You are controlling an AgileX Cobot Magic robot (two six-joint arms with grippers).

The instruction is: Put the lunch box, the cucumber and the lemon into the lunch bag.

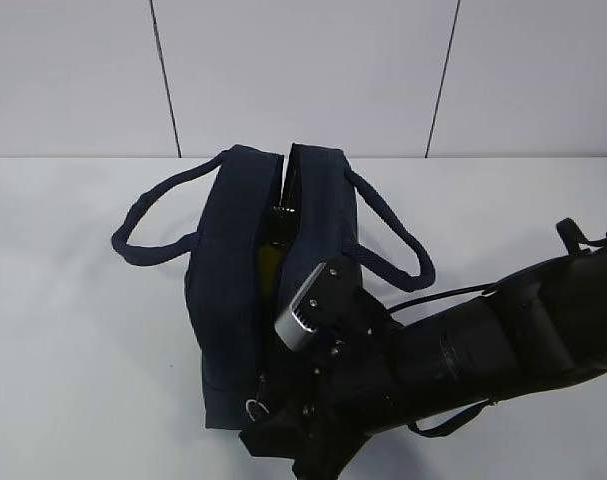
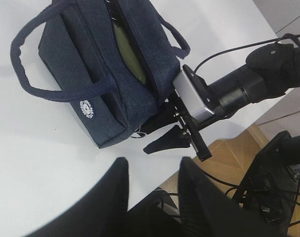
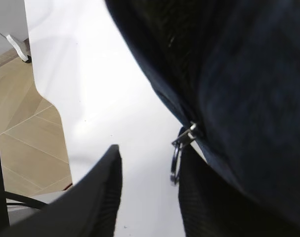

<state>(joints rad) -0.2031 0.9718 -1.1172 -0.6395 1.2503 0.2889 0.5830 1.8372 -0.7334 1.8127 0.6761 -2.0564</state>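
Right hand (image 3: 149, 187) spread beside the lunch bag's (image 1: 228, 260) ring pull (image 3: 177, 160), one finger touching it

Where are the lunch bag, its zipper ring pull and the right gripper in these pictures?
lunch bag (image 2: 98, 74): left wrist view, on its navy side panel.
zipper ring pull (image 3: 176, 163): right wrist view, on the metal ring hanging at the bag's end.
right gripper (image 3: 150, 192): right wrist view, midway between its two dark fingers.

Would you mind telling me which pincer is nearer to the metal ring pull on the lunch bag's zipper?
The right. The right pincer sits at the ring pull, one finger right beside it. The left pincer hovers apart, off the lunch bag's end.
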